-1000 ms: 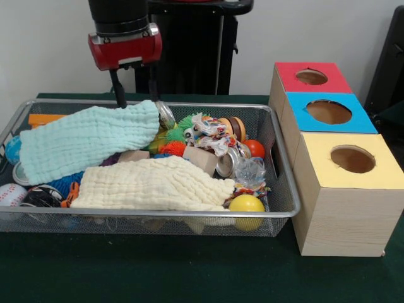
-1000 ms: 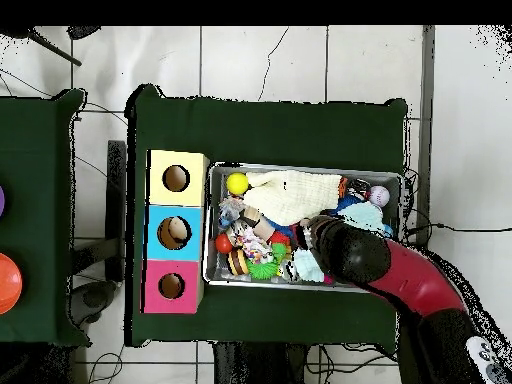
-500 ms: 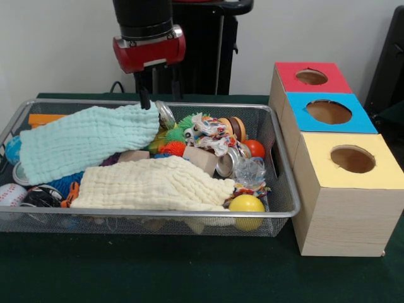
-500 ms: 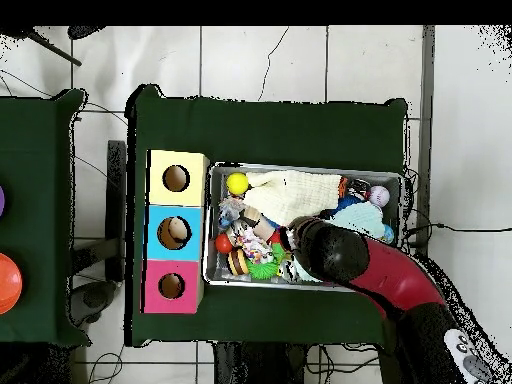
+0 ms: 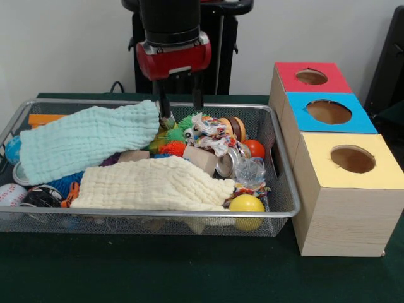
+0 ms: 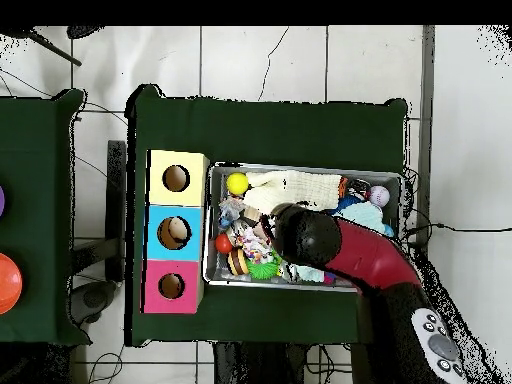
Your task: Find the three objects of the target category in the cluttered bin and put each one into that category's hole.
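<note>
The claw hangs at upper centre of the front view, its two thin fingers spread apart with nothing between them. Their tips reach down to the far rim of the bin, just beside the right end of the blue cloth and above the green spiky toy. The left fingertip seems to meet the cloth's edge, though contact is hard to judge.

In the overhead view the arm covers the middle of the bin, hiding the claw and most of the blue cloth.

A cream cloth lies across the front of the bin and buries whatever is under it. Between and around the cloths only parts of things show: a yellow ball at the front right corner behind the mesh, an orange ball, a crushed can, a wood block, a baseball cut off at the left edge.

On the green bench to the right stand three boxes with holes: red, blue, yellow. Which category is the target cannot be told.
</note>
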Action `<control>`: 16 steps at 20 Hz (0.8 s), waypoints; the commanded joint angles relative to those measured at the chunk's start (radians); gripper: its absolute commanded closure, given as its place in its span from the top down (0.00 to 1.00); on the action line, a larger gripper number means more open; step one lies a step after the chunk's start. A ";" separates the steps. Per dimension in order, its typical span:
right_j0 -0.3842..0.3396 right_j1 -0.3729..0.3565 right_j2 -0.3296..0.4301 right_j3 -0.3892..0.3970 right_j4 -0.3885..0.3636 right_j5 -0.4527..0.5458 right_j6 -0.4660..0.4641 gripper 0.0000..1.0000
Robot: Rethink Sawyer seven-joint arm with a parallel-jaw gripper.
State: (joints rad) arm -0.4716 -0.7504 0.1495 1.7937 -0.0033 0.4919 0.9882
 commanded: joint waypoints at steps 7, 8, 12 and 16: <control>0.039 0.152 -0.038 -0.209 0.035 0.088 0.223 1.00; 0.039 0.163 -0.039 -0.218 0.027 0.083 0.213 1.00; 0.007 0.204 -0.014 -0.223 -0.011 0.025 0.144 1.00; -0.027 0.229 0.015 -0.219 -0.043 -0.024 0.093 1.00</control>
State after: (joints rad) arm -0.4535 -0.6119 0.1270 1.6225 -0.0016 0.4919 0.9882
